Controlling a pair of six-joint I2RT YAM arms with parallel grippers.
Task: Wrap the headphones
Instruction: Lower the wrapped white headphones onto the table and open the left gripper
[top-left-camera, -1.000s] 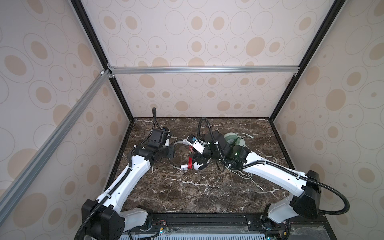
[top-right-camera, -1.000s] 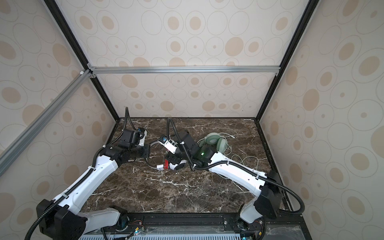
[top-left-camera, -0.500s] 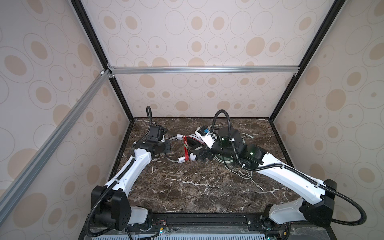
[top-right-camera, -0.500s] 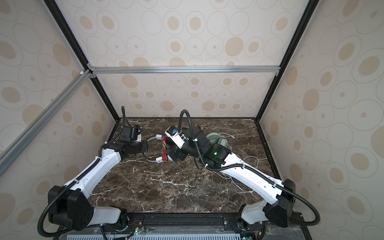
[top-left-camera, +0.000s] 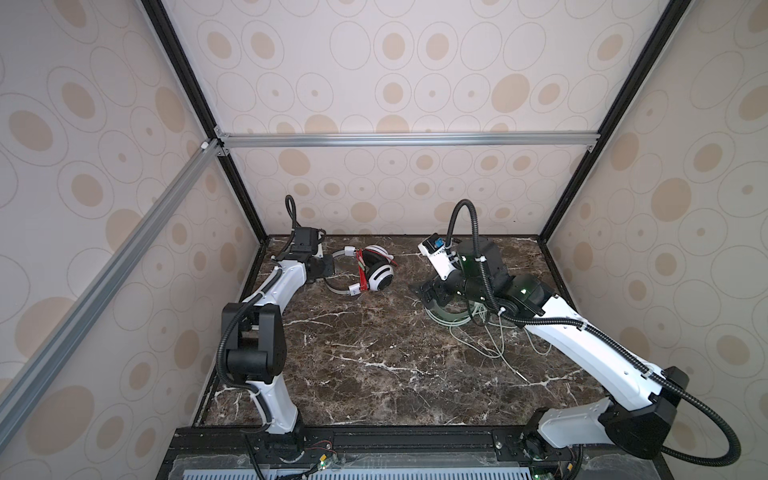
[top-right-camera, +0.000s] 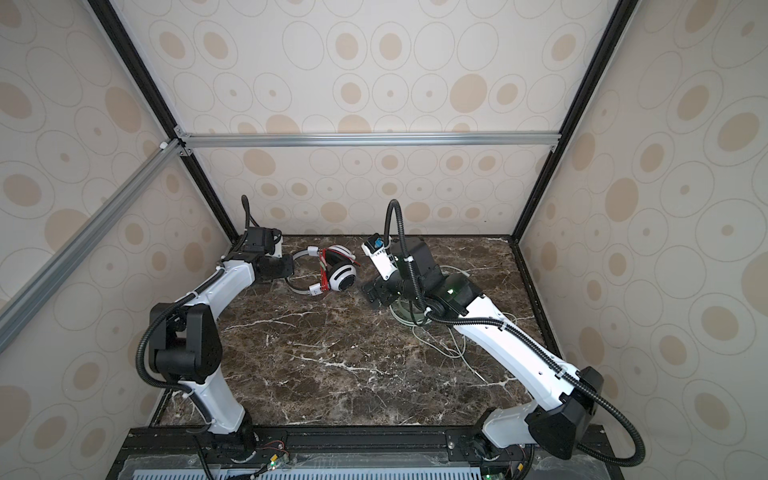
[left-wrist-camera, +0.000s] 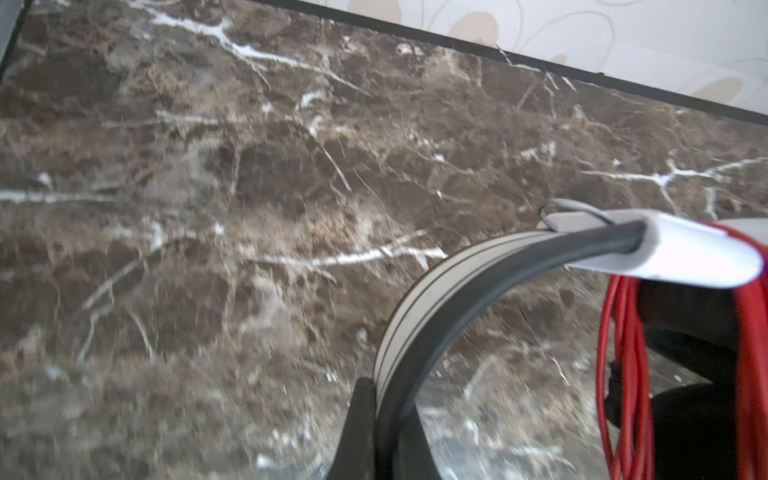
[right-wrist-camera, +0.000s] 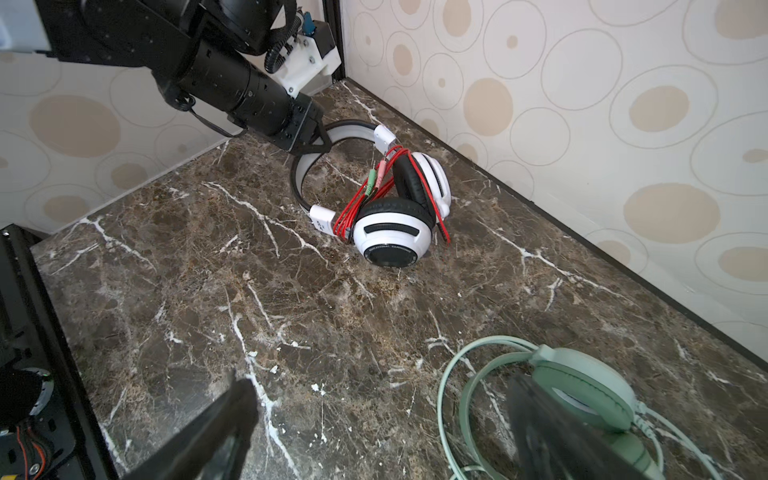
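The white headphones (top-left-camera: 380, 274) (top-right-camera: 343, 276) (right-wrist-camera: 392, 232) lie at the back left of the marble table, their red cable (right-wrist-camera: 353, 208) (left-wrist-camera: 623, 353) bundled between the cups. My left gripper (top-left-camera: 328, 268) (top-right-camera: 287, 268) (left-wrist-camera: 384, 395) (right-wrist-camera: 316, 141) is shut on their headband (left-wrist-camera: 436, 299). My right gripper (top-left-camera: 432, 291) (top-right-camera: 376, 293) (right-wrist-camera: 380, 384) is open and holds nothing. It hovers over the mint-green headphones (right-wrist-camera: 582, 386) (top-left-camera: 446, 318) (top-right-camera: 405, 318), which my right arm partly hides in both top views.
The pale green cable (top-left-camera: 494, 340) (top-right-camera: 451, 345) (right-wrist-camera: 453, 374) sprawls loose over the table (top-left-camera: 374, 365) at the right. The back wall (top-left-camera: 395, 199) and a black corner post (top-left-camera: 249, 208) stand close behind the white headset. A black rail (top-left-camera: 395, 436) runs along the front edge.
My left gripper has carried the white headphones back and left toward the corner. My right gripper has opened, let go of them and swung right over the mint-green headphones.
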